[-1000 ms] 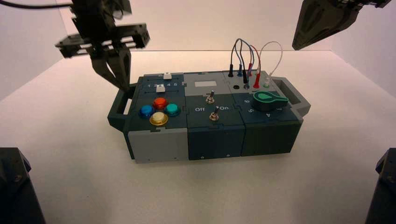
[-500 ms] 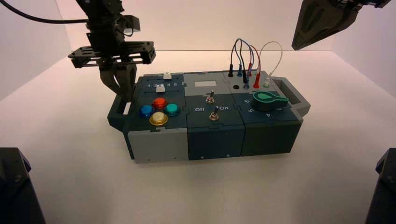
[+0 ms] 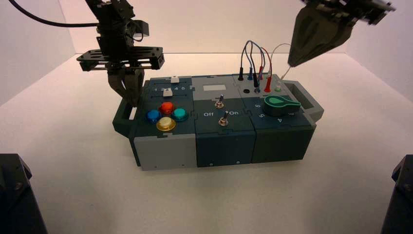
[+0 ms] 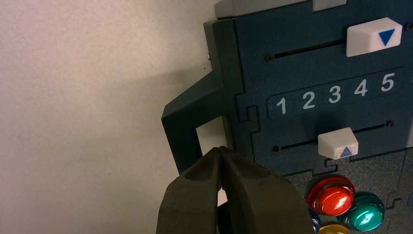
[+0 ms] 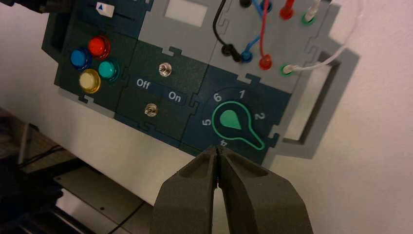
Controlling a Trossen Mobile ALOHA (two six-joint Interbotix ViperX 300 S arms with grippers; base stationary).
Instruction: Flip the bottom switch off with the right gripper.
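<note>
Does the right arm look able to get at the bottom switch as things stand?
Probably yes: the right end effector hangs above the box's right side, and nothing shows between it and the bottom switch. The left end effector is over the left handle.

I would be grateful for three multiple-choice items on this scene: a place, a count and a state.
1. Where is the round knob?
A. Left of the colored buttons
B. Right of the two toggle switches
C. Between the sliders

2. How many colored dome buttons are there?
A. Two
B. Three
C. Four

3. How are the right gripper's fingers?
A. Together at the tips
B. Wide apart
C. Gripping a wire

1 B: the green-marked knob sits right of both switches.
2 C: red, blue, teal and yellow buttons show.
3 A: the right gripper shows its tips meeting.
</note>
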